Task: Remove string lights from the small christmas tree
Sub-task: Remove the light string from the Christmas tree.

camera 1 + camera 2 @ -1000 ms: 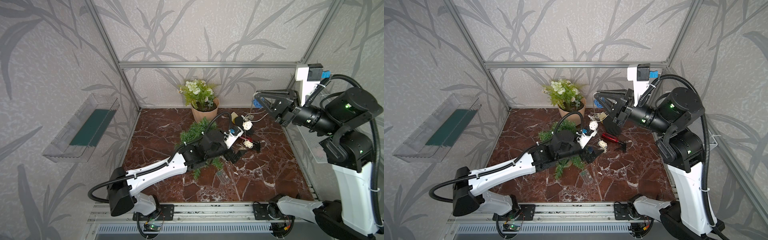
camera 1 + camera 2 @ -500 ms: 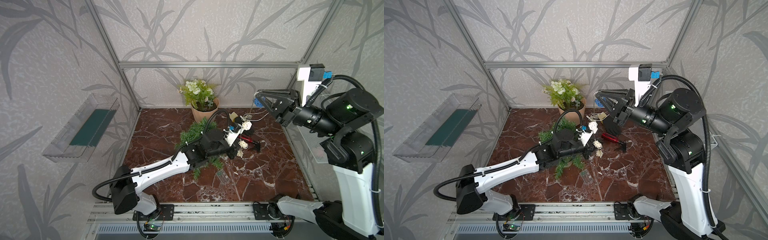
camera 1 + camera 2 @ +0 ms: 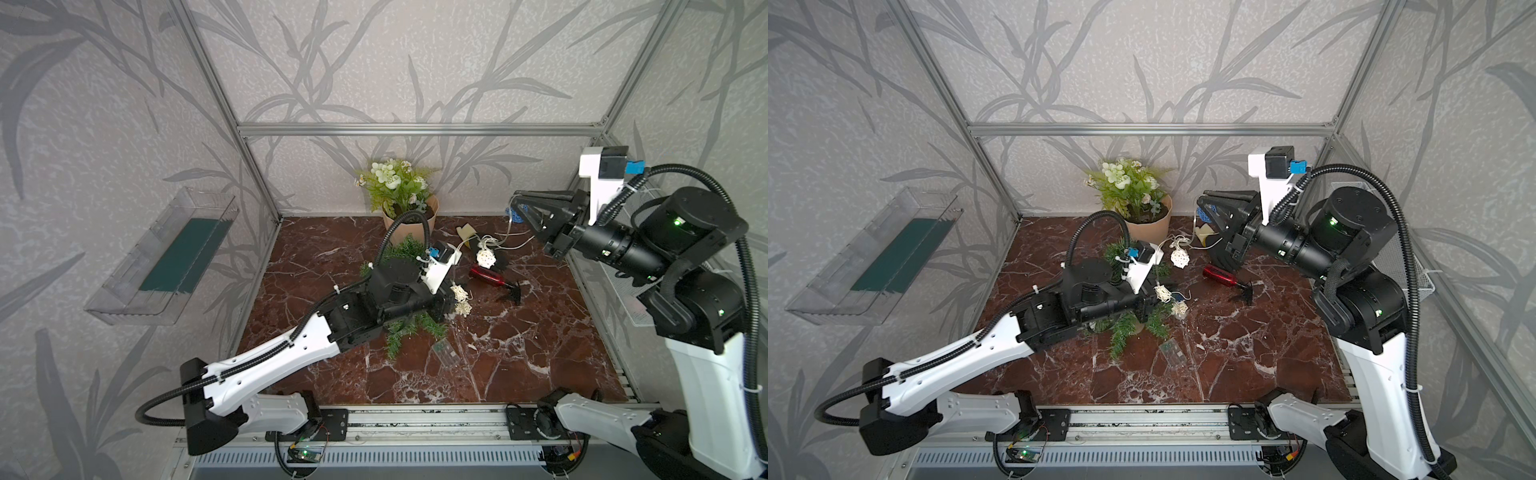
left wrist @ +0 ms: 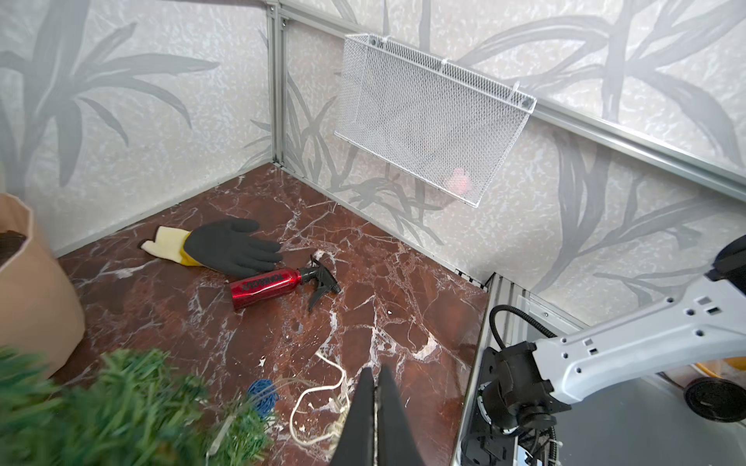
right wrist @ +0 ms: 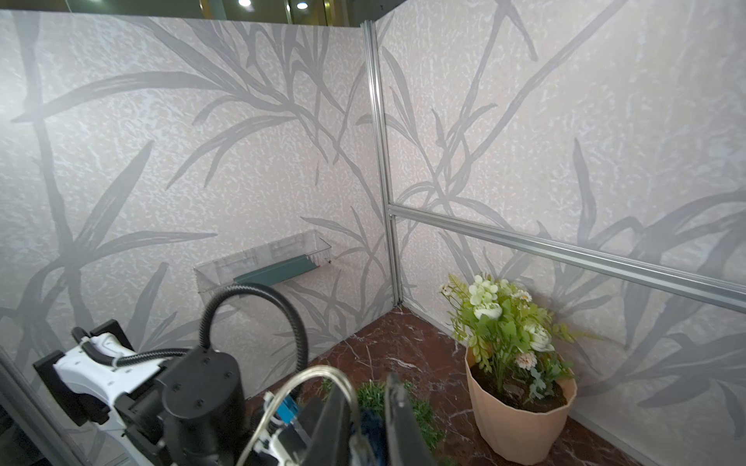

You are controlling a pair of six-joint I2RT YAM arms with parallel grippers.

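String lights [image 3: 460, 309] on marble tabletop [image 3: 519, 353]

both top views look down from high in front over the whole desk [image 3: 519, 353]. wrist views sit low and close, facing opposite walls; both catch the small christmas tree [image 4: 121, 403].
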